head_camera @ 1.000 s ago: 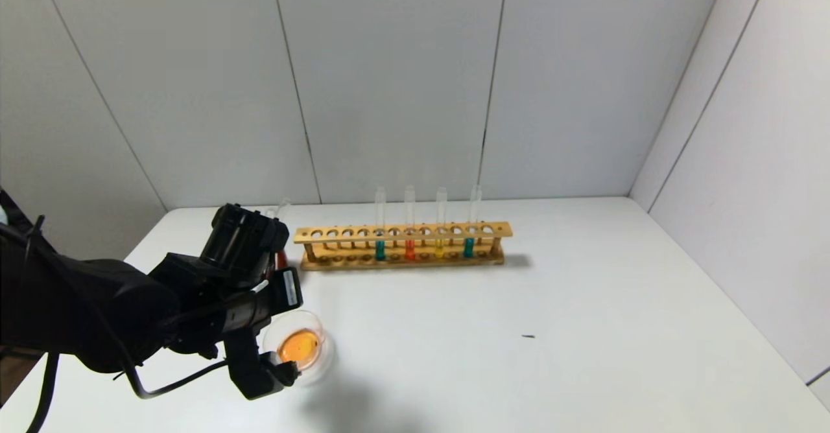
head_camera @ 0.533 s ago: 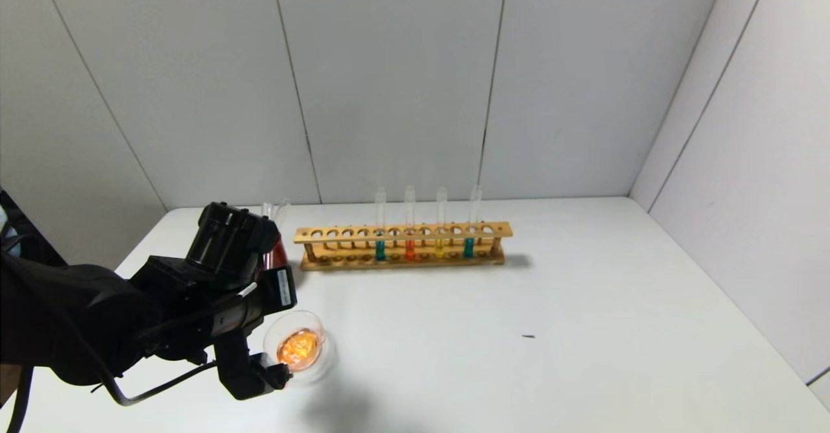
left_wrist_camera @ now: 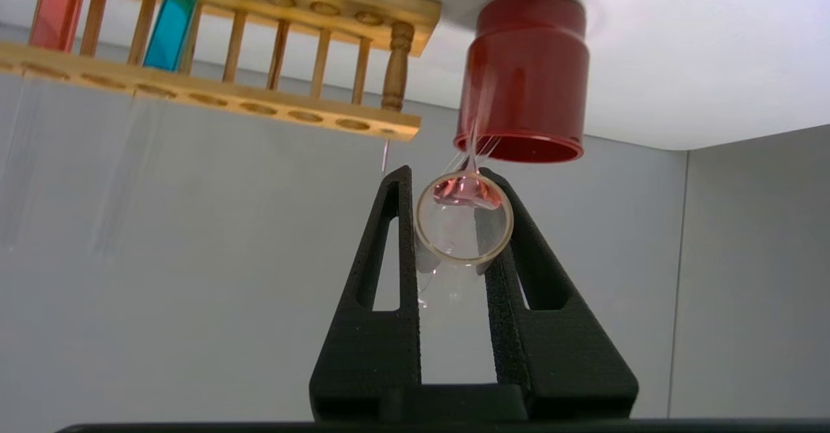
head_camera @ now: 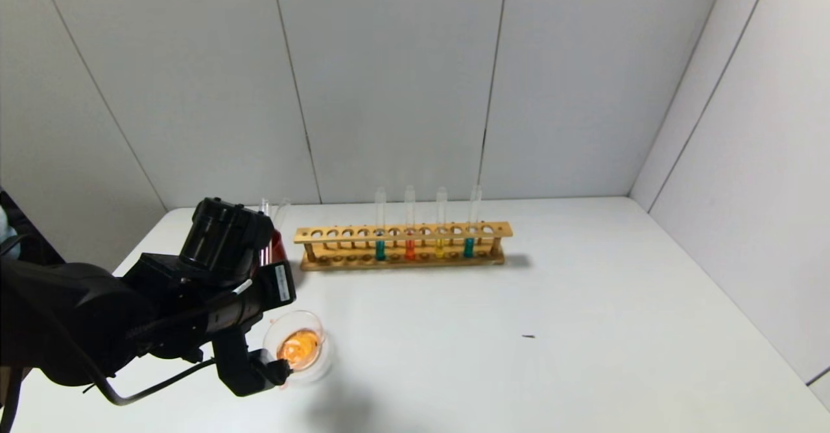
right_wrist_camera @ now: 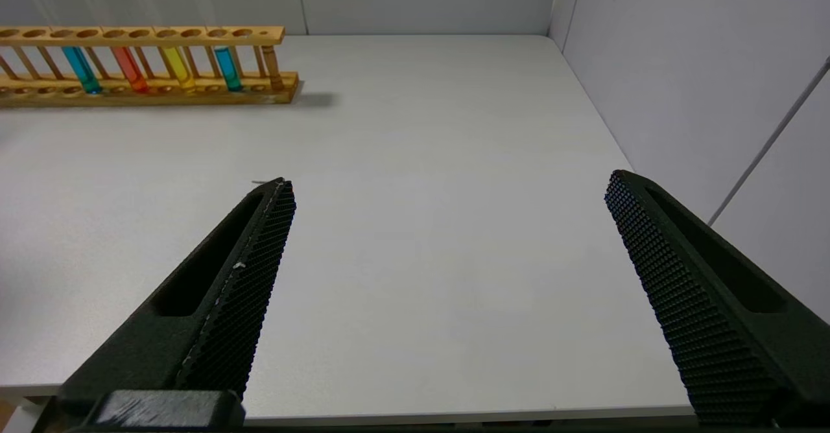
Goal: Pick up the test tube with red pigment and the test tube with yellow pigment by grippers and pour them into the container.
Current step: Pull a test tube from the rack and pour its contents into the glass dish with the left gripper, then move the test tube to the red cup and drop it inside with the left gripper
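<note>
My left gripper [head_camera: 282, 373] is rolled over at the near edge of the container [head_camera: 321, 332], a clear glass dish holding orange liquid [head_camera: 298, 347]. In the left wrist view the gripper [left_wrist_camera: 444, 174] is shut on the test tube with red pigment [left_wrist_camera: 463, 219]. The tube shows mouth-on, with only a little red liquid left inside. Another red tube [head_camera: 409, 248] and a yellow tube [head_camera: 439, 246] stand in the wooden rack [head_camera: 402, 232]. My right gripper [right_wrist_camera: 450, 183] is open and empty above the table's near edge, out of the head view.
A dark red cup [head_camera: 277, 246] with one clear tube [head_camera: 265, 209] in it stands behind the left arm, beside the rack's left end. Two teal tubes [head_camera: 380, 249] stand in the rack. A small dark speck [head_camera: 528, 336] lies on the white table. Walls close the back and right.
My left arm has risen a little, uncovering the red cup. The orange liquid in the dish has rippled. The right arm has not moved.
</note>
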### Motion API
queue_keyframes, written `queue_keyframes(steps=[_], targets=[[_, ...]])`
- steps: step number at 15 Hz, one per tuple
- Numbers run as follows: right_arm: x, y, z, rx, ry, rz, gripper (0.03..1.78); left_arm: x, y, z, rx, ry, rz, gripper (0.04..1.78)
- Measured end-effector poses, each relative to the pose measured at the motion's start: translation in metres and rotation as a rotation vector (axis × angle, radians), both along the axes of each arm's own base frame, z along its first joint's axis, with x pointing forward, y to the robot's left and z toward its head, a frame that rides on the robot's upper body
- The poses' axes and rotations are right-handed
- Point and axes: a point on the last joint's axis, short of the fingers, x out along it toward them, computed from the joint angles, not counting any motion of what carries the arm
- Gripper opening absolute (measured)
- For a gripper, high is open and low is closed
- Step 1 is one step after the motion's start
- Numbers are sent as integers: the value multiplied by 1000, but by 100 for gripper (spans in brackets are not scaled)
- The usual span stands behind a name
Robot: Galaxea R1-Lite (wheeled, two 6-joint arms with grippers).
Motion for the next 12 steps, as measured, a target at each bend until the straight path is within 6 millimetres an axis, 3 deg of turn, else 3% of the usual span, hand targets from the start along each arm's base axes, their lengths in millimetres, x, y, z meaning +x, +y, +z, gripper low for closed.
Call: queue_keyframes(steps=[3, 5, 12], targets=[[0, 0, 0, 0, 0, 0, 175, -2, 0, 13, -71, -44, 21, 34], [0, 0, 0, 0, 0, 0, 175, -9, 0, 31, -206, -99, 77, 34], [0, 0, 0, 0, 0, 0, 175, -43, 15, 93, -1036, -219, 495, 34]])
